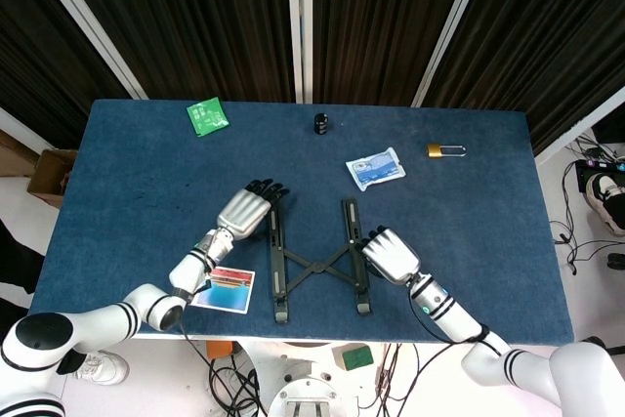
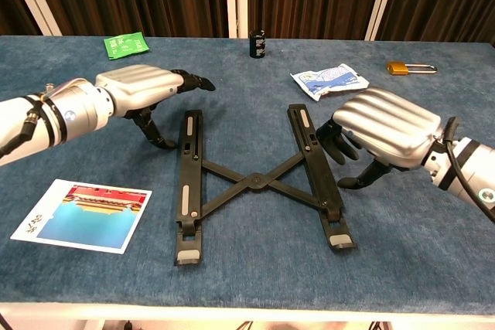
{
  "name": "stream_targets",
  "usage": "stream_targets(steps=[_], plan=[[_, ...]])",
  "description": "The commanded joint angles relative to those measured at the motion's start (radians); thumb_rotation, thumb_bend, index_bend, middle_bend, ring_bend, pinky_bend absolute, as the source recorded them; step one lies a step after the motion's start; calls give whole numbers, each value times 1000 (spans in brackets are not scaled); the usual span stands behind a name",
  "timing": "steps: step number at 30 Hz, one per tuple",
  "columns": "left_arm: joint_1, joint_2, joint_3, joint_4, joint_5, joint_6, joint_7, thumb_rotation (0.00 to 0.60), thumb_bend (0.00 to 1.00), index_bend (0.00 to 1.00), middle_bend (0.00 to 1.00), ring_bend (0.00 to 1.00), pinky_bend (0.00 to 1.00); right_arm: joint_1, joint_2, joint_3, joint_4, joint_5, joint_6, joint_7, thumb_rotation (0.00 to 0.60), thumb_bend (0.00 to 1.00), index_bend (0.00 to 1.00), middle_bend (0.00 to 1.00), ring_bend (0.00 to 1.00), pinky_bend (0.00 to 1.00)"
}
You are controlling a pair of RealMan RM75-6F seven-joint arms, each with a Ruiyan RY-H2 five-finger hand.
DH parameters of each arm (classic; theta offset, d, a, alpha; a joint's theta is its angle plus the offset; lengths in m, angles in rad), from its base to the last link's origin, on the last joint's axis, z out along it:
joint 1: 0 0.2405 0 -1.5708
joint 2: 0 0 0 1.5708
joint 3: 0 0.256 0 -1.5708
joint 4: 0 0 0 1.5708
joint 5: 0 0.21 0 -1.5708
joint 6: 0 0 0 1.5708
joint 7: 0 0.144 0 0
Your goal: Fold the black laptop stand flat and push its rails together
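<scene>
Blue table, laptop stand (image 2: 255, 183) flat at centre, rails splayed. Left hand (image 2: 143, 90) at 9 o'clock, right hand (image 2: 383, 133) at 3, fingers apart, empty. Uneven push likely skews it.

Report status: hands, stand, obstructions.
Left hand and right hand open, flanking stand. Stand flat, rails apart. Nothing between rails.

A robot test lab, by the look of it: a blue-covered table (image 1: 137, 153) backed by dark curtains (image 1: 195, 17) with white posts, loose cables (image 1: 229, 388) on the floor at the lower edge, a cardboard box (image 1: 47, 175) at far left
</scene>
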Motion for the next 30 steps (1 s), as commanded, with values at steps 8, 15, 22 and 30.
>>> stream_targets(steps=[8,15,22,30], plan=[[-11,-23,5,23,-1,-5,-29,600,90,79,65,37,130,10,-72,-2,89,-2,40,43,600,0,743,765,649,719],[-23,-44,7,41,5,-11,-71,600,90,79,65,37,126,17,-125,1,132,-1,66,68,600,0,743,765,649,719],[-35,-66,12,63,12,-20,-90,600,90,79,65,37,125,25,-169,9,165,8,82,95,600,0,743,765,649,719],[-51,-89,15,76,22,-27,-109,600,90,78,65,37,126,43,-209,16,187,13,85,107,600,0,743,765,649,719]])
